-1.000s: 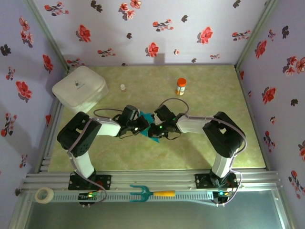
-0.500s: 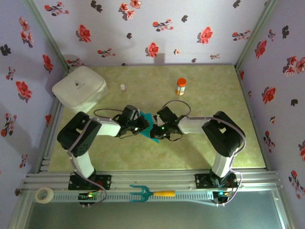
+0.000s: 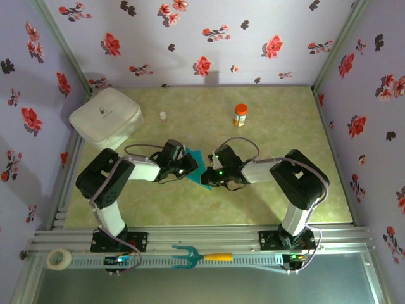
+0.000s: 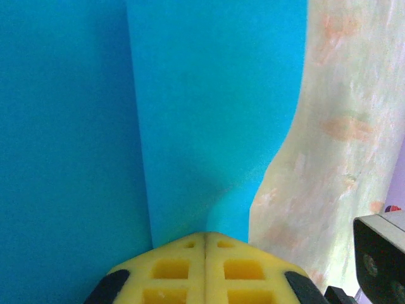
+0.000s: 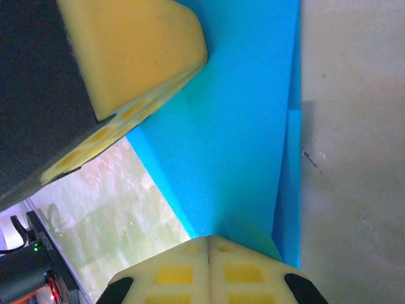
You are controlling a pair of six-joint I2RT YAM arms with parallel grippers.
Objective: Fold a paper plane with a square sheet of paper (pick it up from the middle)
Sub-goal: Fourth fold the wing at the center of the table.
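The square sheet of paper (image 3: 198, 166) lies partly folded on the middle of the green table, between my two grippers. Its teal-blue surface (image 4: 215, 114) shows a long crease in the left wrist view, and a narrow folded strip along the right edge of the paper (image 5: 247, 126) in the right wrist view. My left gripper (image 3: 190, 168) is shut, its yellow tips (image 4: 205, 234) down against the paper. My right gripper (image 3: 210, 175) is also shut, tips (image 5: 209, 238) touching the paper near its edge. The left gripper's finger (image 5: 139, 57) hangs over the sheet.
A white rounded box (image 3: 105, 117) stands at the back left. A small vial (image 3: 164, 116) and an orange bottle (image 3: 240, 114) stand behind the arms. On the front rail lie a teal pronged tool (image 3: 199, 256) and a tape roll (image 3: 59, 258).
My right gripper has drawn back to the right, leaving more of the teal paper showing between the two grippers. The left gripper has stayed where it was.
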